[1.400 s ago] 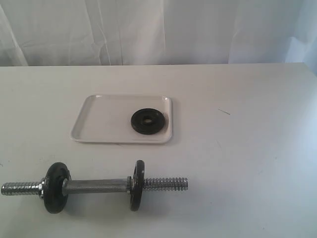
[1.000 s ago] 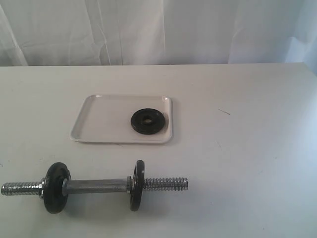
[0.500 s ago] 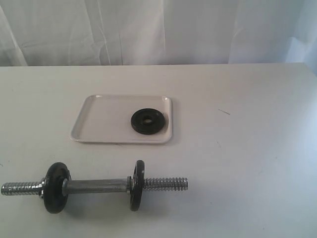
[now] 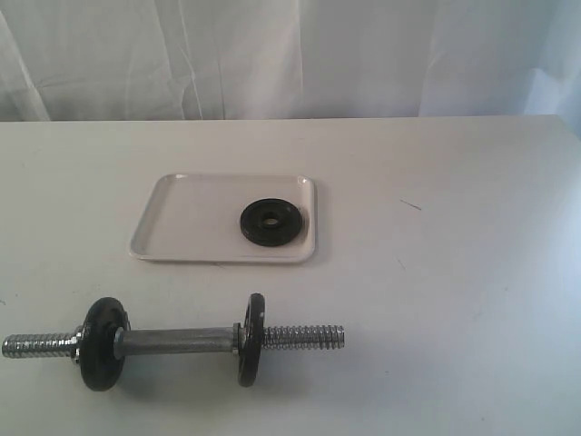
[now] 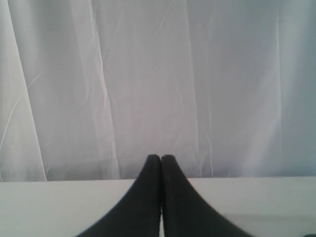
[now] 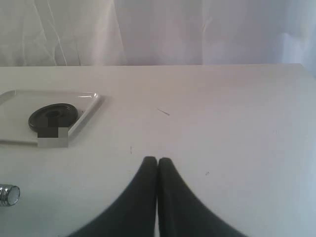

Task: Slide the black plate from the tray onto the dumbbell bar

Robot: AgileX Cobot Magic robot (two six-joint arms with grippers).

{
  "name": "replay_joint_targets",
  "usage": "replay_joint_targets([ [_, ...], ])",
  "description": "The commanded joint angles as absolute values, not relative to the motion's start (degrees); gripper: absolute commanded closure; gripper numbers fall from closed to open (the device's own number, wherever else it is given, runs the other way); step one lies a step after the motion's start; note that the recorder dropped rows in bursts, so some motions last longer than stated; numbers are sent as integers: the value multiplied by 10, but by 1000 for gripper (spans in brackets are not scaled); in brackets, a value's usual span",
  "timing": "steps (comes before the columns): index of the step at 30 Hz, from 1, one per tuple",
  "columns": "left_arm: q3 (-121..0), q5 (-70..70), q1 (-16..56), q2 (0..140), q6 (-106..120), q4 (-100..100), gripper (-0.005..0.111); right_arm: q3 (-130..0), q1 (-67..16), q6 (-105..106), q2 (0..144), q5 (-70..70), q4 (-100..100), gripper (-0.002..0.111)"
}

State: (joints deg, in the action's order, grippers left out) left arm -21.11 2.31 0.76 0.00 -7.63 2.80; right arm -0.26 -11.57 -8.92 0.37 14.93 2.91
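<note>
The black plate (image 4: 270, 222) lies flat in the right part of the white tray (image 4: 182, 222); the right wrist view shows the plate (image 6: 52, 116) and the tray (image 6: 89, 106) too. The chrome dumbbell bar (image 4: 182, 341) lies across the table nearer the front, with two black discs (image 4: 100, 343) (image 4: 251, 339) standing on it and both threaded ends bare. One bar end (image 6: 9, 194) shows in the right wrist view. My left gripper (image 5: 161, 158) is shut and empty, facing the curtain. My right gripper (image 6: 157, 160) is shut and empty above bare table, well away from the tray. Neither gripper appears in the exterior view.
A white curtain (image 4: 290, 54) hangs behind the table's far edge. The pale tabletop (image 4: 454, 272) stretches bare to the right of the tray and bar, with a small dark mark (image 4: 410, 204) on it.
</note>
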Motion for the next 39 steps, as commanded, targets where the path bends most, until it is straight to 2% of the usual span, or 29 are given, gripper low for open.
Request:
replay_joint_targets([
  [1, -215, -40, 7, 15, -74, 29, 107, 0, -116, -92, 0, 150, 30, 108],
  [8, -215, -46, 7, 185, 35, 42, 107, 0, -116, -92, 0, 150, 30, 108],
  [12, -235, 86, 8, 356, 80, 42, 107, 0, -116, -92, 0, 150, 30, 108],
  [14, -242, 78, 31, 385, 64, 18, 107, 0, -116, -92, 0, 148, 30, 108],
  [19, -318, 179, 183, 439, 134, 16, 107, 0, -116, -92, 0, 148, 30, 108],
  [24, -440, 334, 327, 590, 383, -123, 107, 0, -116, -92, 0, 150, 30, 108],
  [29, -473, 352, 375, 676, 536, -186, 107, 0, -116, -92, 0, 150, 30, 108],
  [39, -466, 260, 380, 754, 551, -185, 107, 0, -116, -92, 0, 149, 30, 108],
])
